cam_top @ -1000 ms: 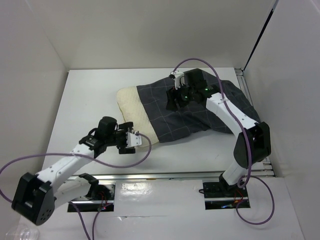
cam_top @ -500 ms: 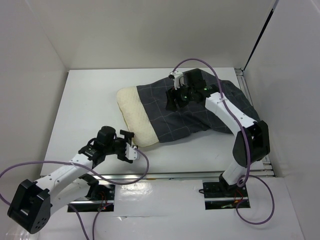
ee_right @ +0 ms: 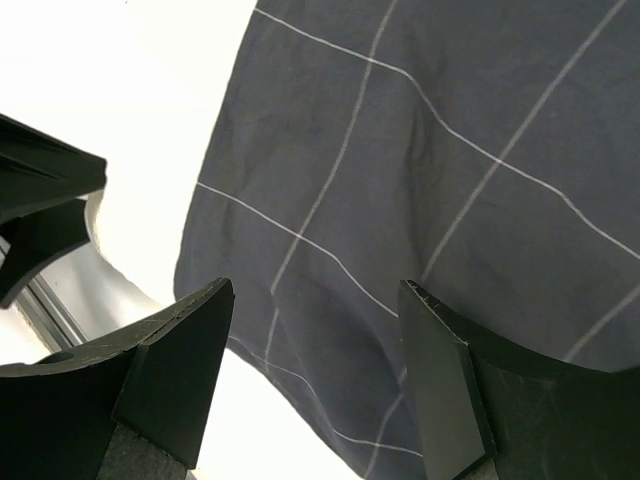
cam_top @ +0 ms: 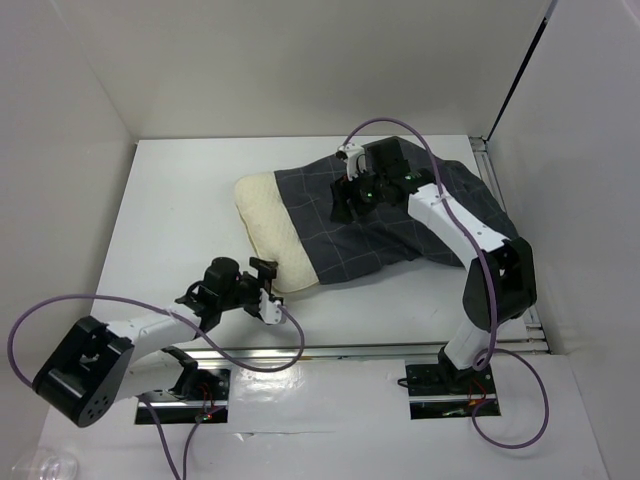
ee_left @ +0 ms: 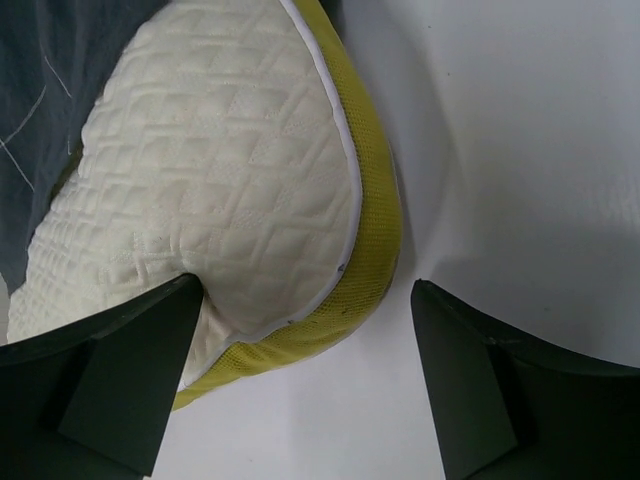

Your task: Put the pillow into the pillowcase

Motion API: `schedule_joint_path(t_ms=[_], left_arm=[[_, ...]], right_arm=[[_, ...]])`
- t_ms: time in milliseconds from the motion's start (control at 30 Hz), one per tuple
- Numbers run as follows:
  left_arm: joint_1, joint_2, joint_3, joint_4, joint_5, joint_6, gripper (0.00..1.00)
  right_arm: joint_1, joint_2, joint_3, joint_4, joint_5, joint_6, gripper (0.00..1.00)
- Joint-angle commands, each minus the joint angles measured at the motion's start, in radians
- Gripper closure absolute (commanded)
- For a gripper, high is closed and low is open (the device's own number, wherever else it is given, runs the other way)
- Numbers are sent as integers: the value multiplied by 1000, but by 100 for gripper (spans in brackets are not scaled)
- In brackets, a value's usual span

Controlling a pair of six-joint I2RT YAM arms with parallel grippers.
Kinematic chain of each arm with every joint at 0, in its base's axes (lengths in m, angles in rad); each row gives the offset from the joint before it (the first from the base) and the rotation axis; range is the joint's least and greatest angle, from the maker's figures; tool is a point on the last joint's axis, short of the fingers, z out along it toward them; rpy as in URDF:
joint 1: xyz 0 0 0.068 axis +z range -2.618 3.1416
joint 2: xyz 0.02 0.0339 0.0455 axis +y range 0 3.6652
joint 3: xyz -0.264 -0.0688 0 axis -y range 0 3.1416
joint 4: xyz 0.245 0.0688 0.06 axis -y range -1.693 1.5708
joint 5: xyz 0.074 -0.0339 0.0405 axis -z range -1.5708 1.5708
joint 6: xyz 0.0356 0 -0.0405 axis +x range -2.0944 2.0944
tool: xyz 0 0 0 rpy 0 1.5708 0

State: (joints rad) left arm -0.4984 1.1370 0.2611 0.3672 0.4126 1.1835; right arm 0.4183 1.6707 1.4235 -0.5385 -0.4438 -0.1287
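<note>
The cream pillow [cam_top: 266, 226] lies on the white table [cam_top: 170, 210], its right part inside the dark grid-patterned pillowcase [cam_top: 410, 225]; its left end sticks out bare. My left gripper [cam_top: 268, 293] is open, low at the pillow's near corner. In the left wrist view the quilted pillow [ee_left: 230, 190] and its yellow edge [ee_left: 378, 215] sit just beyond the wide-open left gripper [ee_left: 307, 290], nearer the left finger. My right gripper [cam_top: 345, 207] hovers open over the pillowcase top. The right wrist view shows pillowcase cloth [ee_right: 450, 150] and some bare white table between the fingers of the right gripper [ee_right: 315, 288].
White walls enclose the table on the left, back and right. A metal rail [cam_top: 350, 350] runs along the near edge, and another down the right side [cam_top: 490, 165]. Purple cables [cam_top: 290, 335] loop off both arms.
The left arm has dropped lower, its open gripper now at the pillow's near corner. The right arm has barely moved.
</note>
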Motion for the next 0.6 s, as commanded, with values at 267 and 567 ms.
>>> schedule_joint_path(t_ms=[267,567], left_arm=[[-57,139,93,95,-20,-48,100],[-37,92,473,-255,-67,-442,100]], right_arm=[[2,27,71,31,-19,0,27],[2,9,49,31,-47,0,27]])
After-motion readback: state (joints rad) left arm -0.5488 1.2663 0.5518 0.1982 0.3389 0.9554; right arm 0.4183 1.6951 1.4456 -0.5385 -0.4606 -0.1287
